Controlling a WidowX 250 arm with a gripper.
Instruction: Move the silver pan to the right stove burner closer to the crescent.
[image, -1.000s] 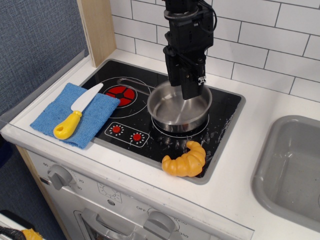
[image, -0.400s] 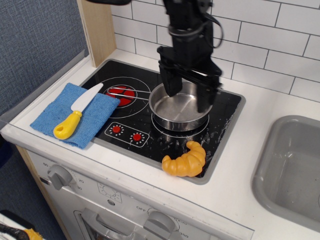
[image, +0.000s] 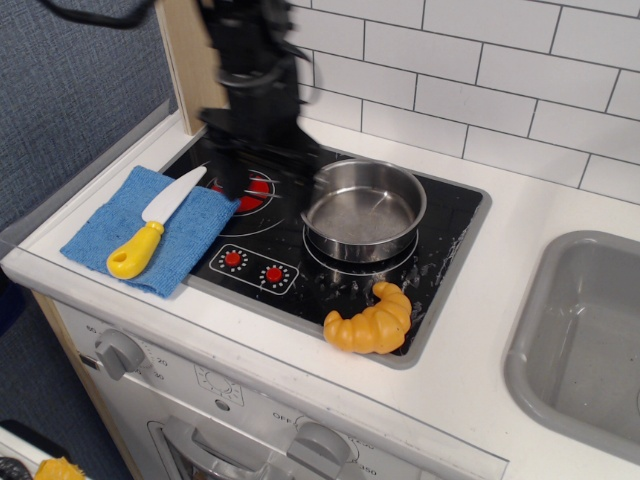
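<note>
Your silver pan (image: 364, 211) sits flat on the right stove burner (image: 358, 256) at the centre of the frame, covering most of it, just above the crescent (image: 371, 321) at the cooktop's lower edge, so the placement looks done. The gripper (image: 262, 172) hangs over the left burner (image: 246, 189), upper left of the pan, holding nothing. Motion blur stops you from telling how its jaws stand.
</note>
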